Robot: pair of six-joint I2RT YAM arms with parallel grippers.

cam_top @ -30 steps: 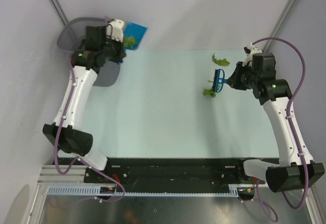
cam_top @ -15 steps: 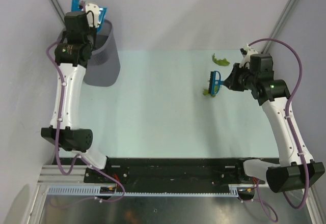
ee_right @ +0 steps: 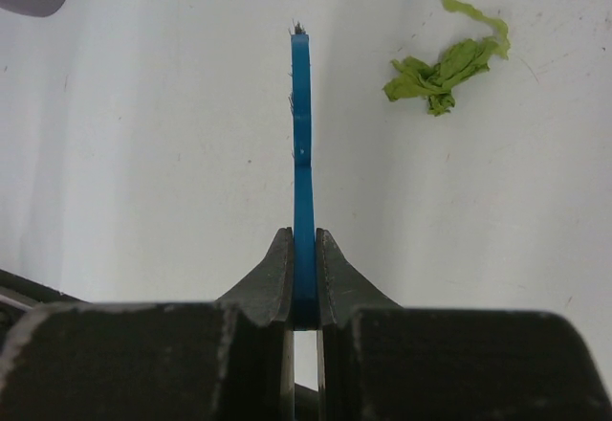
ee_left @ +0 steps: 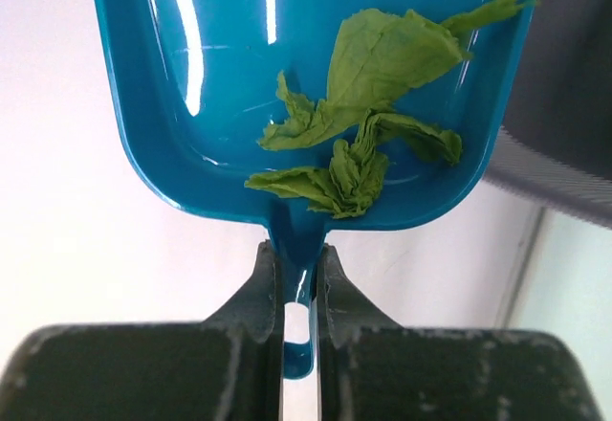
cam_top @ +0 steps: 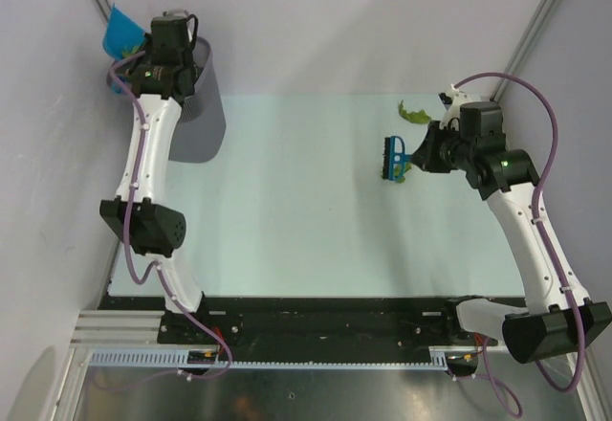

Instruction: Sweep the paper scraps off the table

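The right gripper (ee_right: pixel 303 249) is nearest. Its jaws pinch tight on the blue brush (ee_right: pixel 302 144), which sticks straight out over the table (ee_right: pixel 143 153). One of the paper scraps (ee_right: pixel 445 67) lies on the table past the jaws. In the right wrist view it sits to the right of the brush, near but not touching. I think the brush must go that way to reach it.

Far off, at the back left corner, the left gripper (ee_left: pixel 298 258) pinches the handle of the dustpan (ee_left: pixel 182 144). More scraps lie inside the pan, beside the grey wastebasket (cam_top: pixel 206 105).
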